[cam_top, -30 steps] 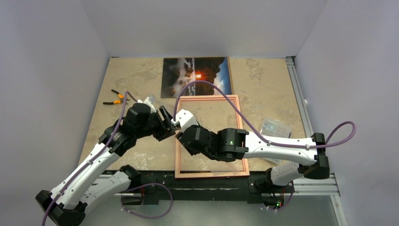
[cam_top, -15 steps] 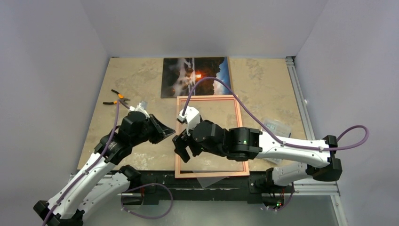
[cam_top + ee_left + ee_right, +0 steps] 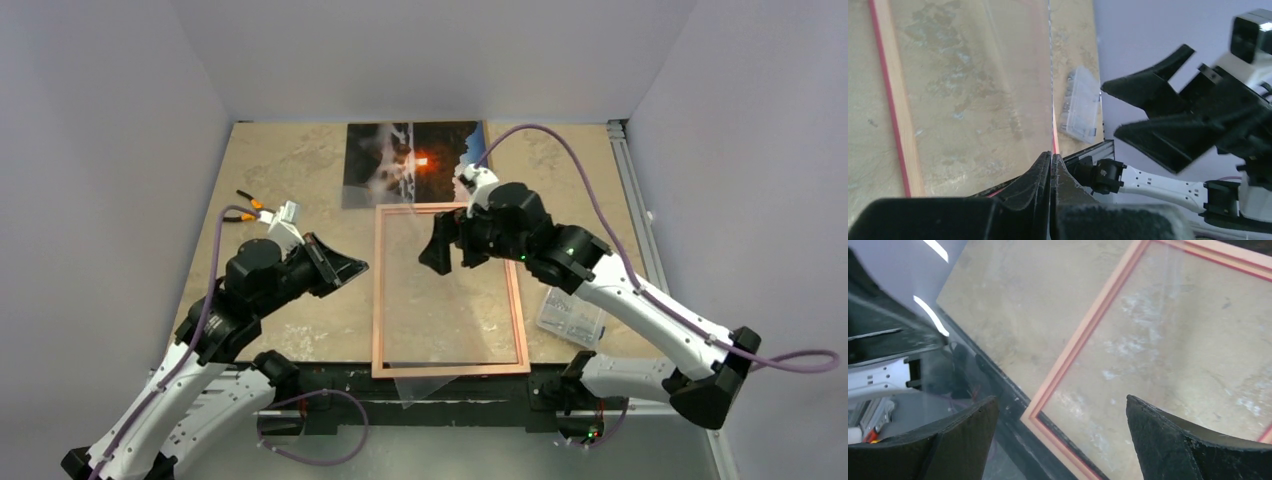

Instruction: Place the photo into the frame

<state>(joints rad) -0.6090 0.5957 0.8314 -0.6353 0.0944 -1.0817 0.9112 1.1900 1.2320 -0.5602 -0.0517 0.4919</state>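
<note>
The photo [image 3: 415, 162] lies face up at the back of the table, beyond the frame. The frame [image 3: 378, 300] lies flat at centre, pink border showing [image 3: 895, 125] [image 3: 1083, 335]. My left gripper [image 3: 358, 267] sits just left of the frame's left rail, shut on the edge of a clear sheet [image 3: 420, 383]. That sheet rises edge-on from the jaws [image 3: 1050, 154] and hazes the view over the frame. My right gripper [image 3: 445, 255] hovers open above the frame's upper half, with nothing between its fingers [image 3: 1060, 397].
Orange-handled pliers [image 3: 243, 208] lie at the left of the table. A clear plastic box of small parts [image 3: 570, 312] [image 3: 1080, 107] sits right of the frame. An aluminium rail [image 3: 635, 200] runs along the table's right edge, and walls close in on three sides.
The two grippers met at the frame's left rail. The left one has shut on the clear sheet and risen a little; the right one has opened and swung back over the frame's upper half.
</note>
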